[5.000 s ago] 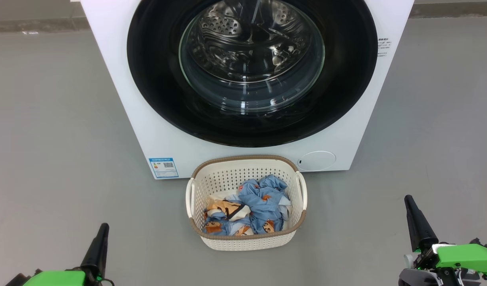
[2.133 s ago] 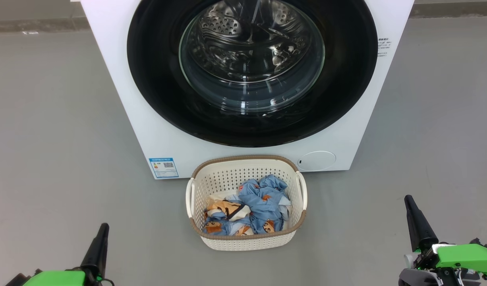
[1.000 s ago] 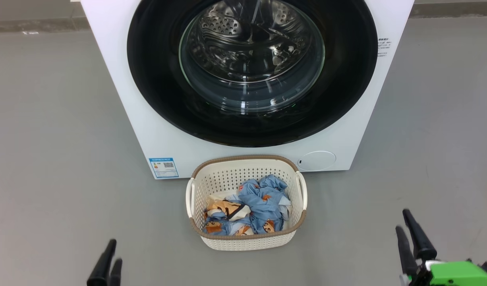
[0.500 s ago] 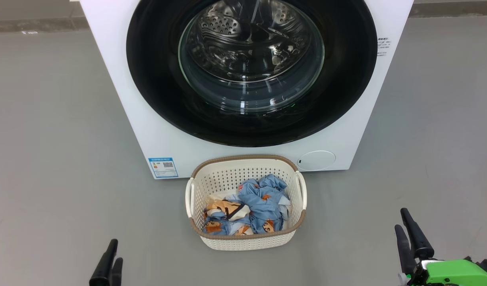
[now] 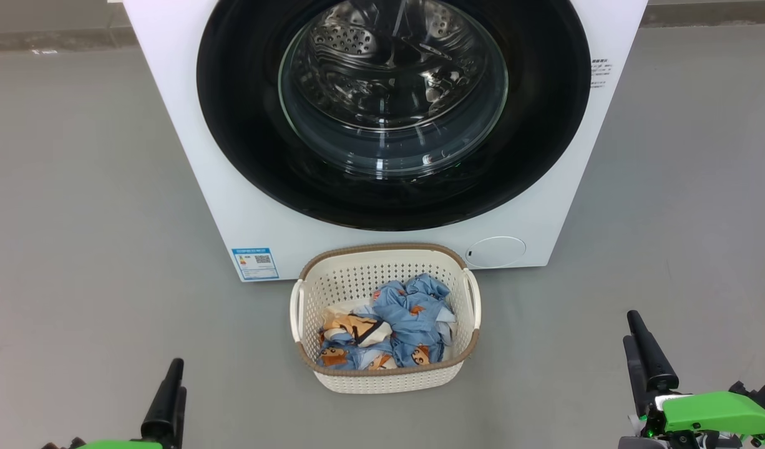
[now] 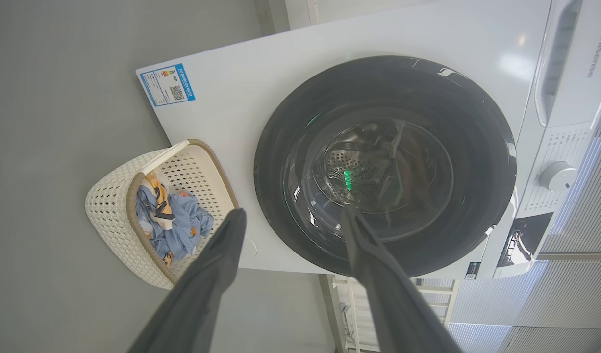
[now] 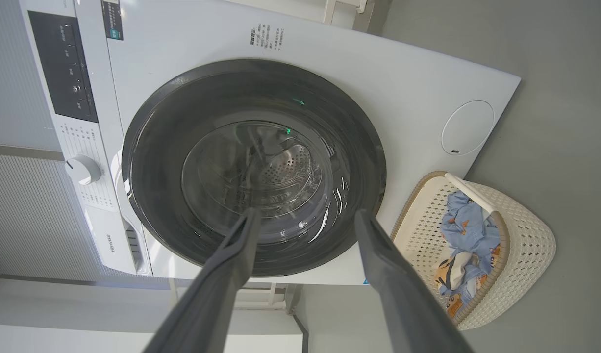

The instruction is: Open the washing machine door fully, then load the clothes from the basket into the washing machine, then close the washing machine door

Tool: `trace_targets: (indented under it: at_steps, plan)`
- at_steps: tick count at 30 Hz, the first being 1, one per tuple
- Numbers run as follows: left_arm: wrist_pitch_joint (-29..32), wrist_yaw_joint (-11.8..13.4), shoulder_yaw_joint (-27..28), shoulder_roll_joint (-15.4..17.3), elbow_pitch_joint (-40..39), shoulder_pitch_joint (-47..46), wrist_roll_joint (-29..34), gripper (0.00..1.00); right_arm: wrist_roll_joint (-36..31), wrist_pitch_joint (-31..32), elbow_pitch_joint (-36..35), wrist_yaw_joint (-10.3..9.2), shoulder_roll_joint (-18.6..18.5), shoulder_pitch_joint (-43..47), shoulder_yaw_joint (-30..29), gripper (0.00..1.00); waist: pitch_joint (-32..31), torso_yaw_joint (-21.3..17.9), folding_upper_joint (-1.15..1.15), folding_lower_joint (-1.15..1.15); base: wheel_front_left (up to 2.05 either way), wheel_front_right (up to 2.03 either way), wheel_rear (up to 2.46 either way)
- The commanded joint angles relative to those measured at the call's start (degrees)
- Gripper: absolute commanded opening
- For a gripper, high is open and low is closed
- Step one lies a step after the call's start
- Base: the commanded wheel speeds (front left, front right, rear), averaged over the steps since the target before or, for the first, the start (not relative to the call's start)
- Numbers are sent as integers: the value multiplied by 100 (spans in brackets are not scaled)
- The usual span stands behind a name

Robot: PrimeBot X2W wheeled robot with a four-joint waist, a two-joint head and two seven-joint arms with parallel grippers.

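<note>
The white washing machine (image 5: 189, 156) stands straight ahead, and its black-rimmed washing machine door (image 5: 245, 125) is closed flat against the front. The cream basket (image 5: 389, 380) sits on the floor just before it, holding blue and orange clothes (image 5: 407, 318). My left gripper (image 5: 178, 374) is low at the left and my right gripper (image 5: 630, 325) low at the right, both well short of the basket. In the wrist views the left gripper (image 6: 293, 212) and the right gripper (image 7: 308, 213) are open and empty, aimed toward the door (image 6: 290, 122) (image 7: 153, 147).
Grey floor spreads on both sides of the machine. A blue label sticker (image 5: 255, 263) and a round cover (image 5: 496, 252) mark the lower front. The control dial (image 6: 555, 176) (image 7: 83, 169) sits above the door.
Both grippers have spread their fingers wider over the last second. The right gripper has risen a little in the head view. Door, basket and clothes have not moved.
</note>
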Motion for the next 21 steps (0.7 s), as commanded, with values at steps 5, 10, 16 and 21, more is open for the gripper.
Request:
trace_targets:
  at_steps: [5, 10, 16, 21]
  plan:
    - [-133, -6, -19, 146, -255, -309, 342, 100, -347, -133, -181, 4, -119, -319, 123, 100, -6, -5, 0, -1, 0, 0, 0]
    - [-218, -7, -81, 190, -325, -334, 617, 100, -631, -218, -205, 4, -130, -370, 152, 100, -12, -12, 0, -1, 0, 0, 0]
    - [-319, -8, -112, 226, -411, -366, 968, 100, -970, -318, -252, 4, -138, -428, 180, 100, -12, -19, 0, -1, 0, 0, 0]
    - [-403, -8, -143, 253, -488, -393, 1239, 100, -1287, -402, -275, 5, -188, -470, 270, 100, -18, -24, 0, -1, 0, 0, 0]
